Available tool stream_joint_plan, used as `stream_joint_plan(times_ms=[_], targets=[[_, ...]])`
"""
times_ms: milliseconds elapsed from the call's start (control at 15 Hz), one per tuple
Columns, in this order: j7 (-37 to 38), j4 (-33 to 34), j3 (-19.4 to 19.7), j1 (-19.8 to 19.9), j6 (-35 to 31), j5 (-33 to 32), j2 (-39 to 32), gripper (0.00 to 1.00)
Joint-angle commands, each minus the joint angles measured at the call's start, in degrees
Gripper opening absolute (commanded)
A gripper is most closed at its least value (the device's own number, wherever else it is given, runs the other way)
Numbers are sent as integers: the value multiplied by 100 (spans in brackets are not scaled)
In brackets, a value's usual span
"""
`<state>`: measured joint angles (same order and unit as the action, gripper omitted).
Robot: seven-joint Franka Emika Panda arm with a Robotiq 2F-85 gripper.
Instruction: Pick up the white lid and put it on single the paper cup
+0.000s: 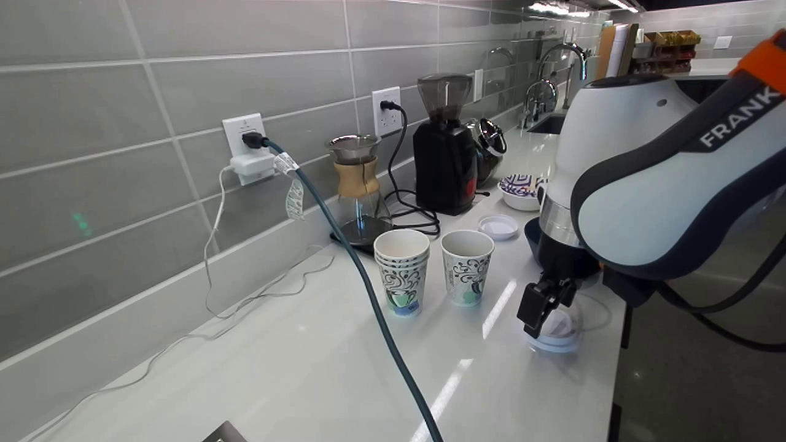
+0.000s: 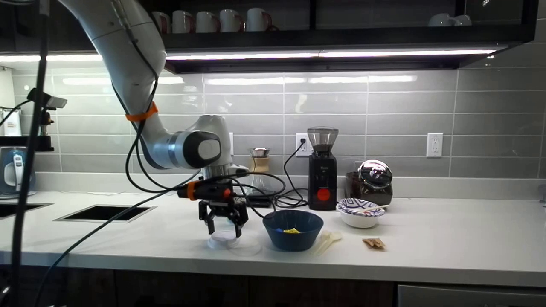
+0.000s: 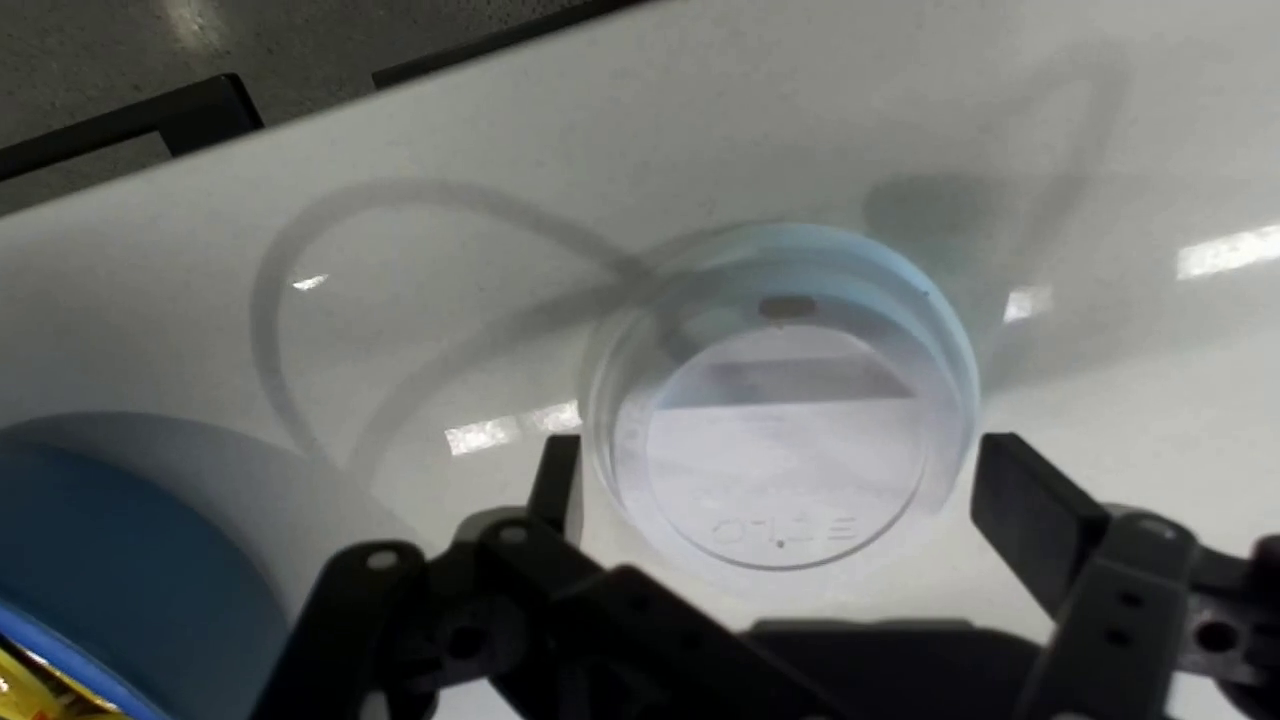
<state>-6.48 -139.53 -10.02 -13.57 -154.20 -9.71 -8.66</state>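
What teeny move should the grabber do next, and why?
Probably ease the open gripper straight down a little. In the wrist view, its fingers look spread on either side of the white lid, and in an exterior view they seem to hang just above the countertop, so going lower might let them pinch the lid's rim.

The round white plastic lid (image 3: pixel 790 465) looks smooth; the single tapered, dark-patterned white paper cup (image 1: pixel 468 271), matt; the flat white countertop (image 1: pixel 276 374), smooth, glossy.

Blue bowl (image 3: pixel 120 570) cropped, white lid (image 1: pixel 560 326) partly hidden
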Motion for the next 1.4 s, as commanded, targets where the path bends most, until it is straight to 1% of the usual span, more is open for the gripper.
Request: stream_joint_plan(times_ms=[0,133,333,400,467,533,867,933,1000,1067,1333], targets=[[-23,187,-44,39,160,-85,-136,100],[4,195,-38,32,166,-107,-138,99],[-12,204,-43,35,187,-88,-152,93],[-28,206,-49,39,188,-70,-156,93],[-20,203,-47,37,192,-78,-151,90],[-21,201,-49,37,197,-75,-150,92],[-6,197,-50,29,226,-86,-135,86],[-8,196,-51,30,227,-83,-131,87],[-7,196,-52,28,232,-86,-126,85],[-10,198,-54,29,237,-82,-126,87],[-16,198,-61,26,258,-78,-112,82]])
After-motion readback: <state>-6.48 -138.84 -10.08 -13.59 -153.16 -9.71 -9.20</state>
